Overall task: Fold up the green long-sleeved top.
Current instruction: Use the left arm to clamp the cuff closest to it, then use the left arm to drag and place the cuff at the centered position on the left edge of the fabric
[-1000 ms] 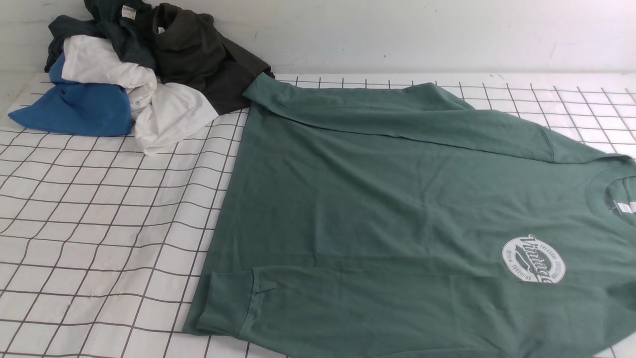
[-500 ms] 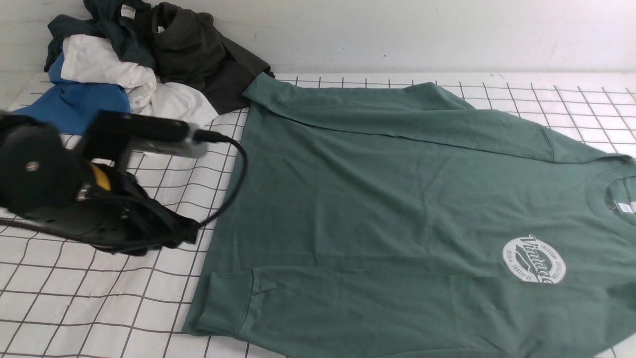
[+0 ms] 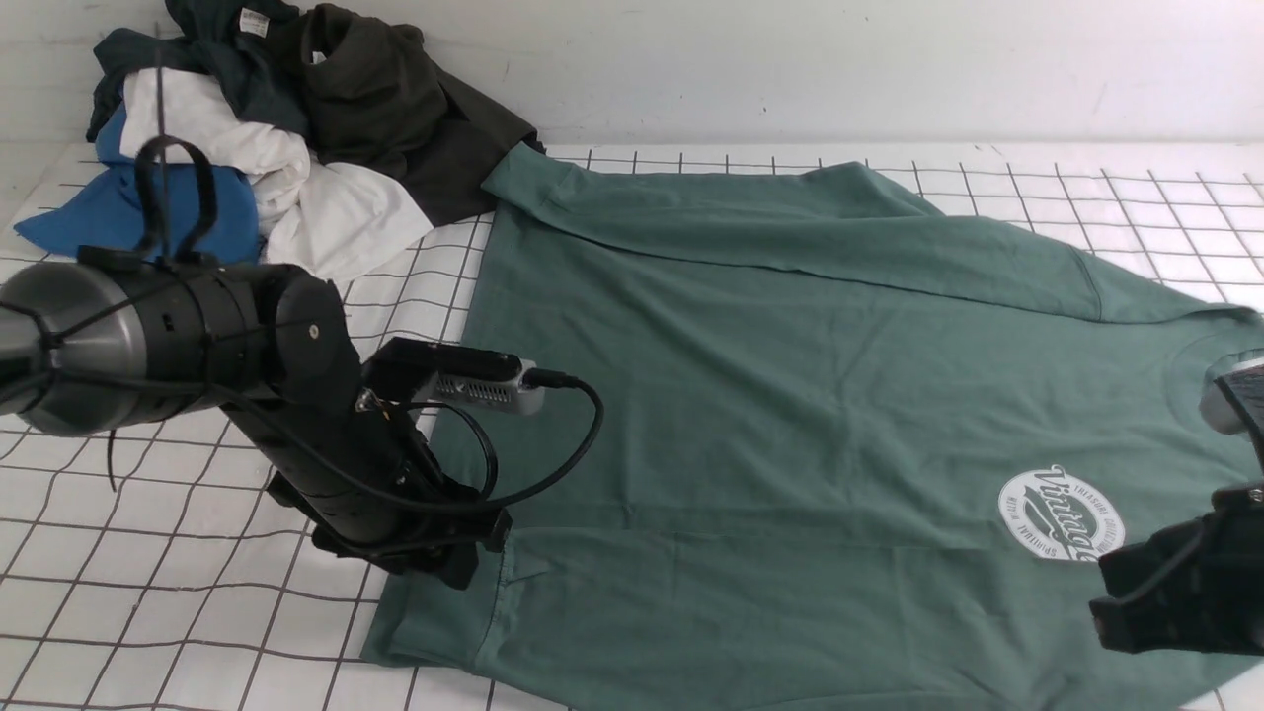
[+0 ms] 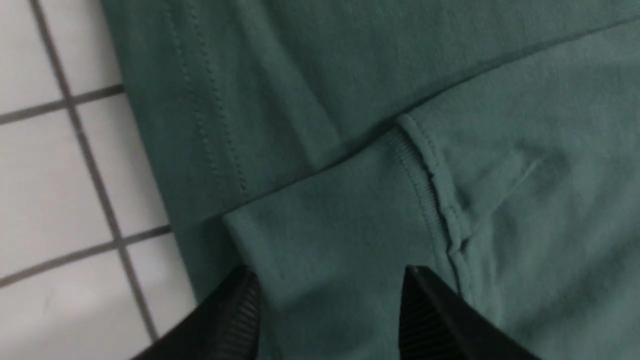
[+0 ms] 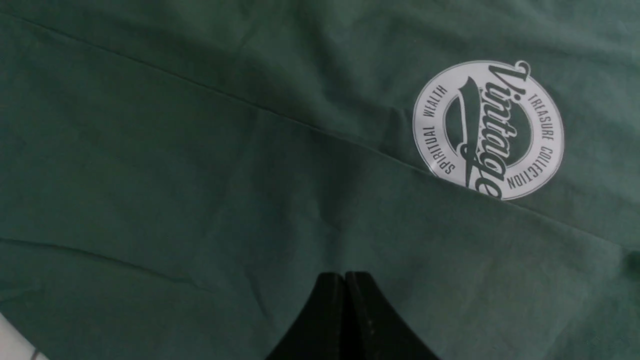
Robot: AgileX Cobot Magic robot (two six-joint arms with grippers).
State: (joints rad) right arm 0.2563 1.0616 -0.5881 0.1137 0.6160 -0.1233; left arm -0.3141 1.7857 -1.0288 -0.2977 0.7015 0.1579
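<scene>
Front view: green long-sleeved top [image 3: 790, 375] lies flat on the gridded counter [image 3: 197, 553], hem to my left, neck to my right, both sleeves laid along the body. My left end effector [image 3: 464, 553] sits at the near-left corner of the top, over the cuff [image 3: 444, 612] of the near sleeve. My right end effector [image 3: 1175, 602] is at the right edge, over the chest, just on the near side of the white logo [image 3: 1062, 515]. A pile of clothes [image 3: 296, 148] is at the far left, touching the top's far corner.

Left wrist view: left end effector [image 4: 327, 280] is spread, with the ribbed cuff lying between the fingers. Nothing is pinched. Can't tell if the tips touch the cloth.

Right wrist view: right end effector [image 5: 345, 280] is pressed together and holds nothing, with plain green fabric under it and the logo off to one side. Contact unclear.

Versus earlier: a second ago neither arm was in the front view. Half a second ago my left arm was over bare counter beside the hem; now it is at the cuff. The right has come in too. The top hasn't moved.
</scene>
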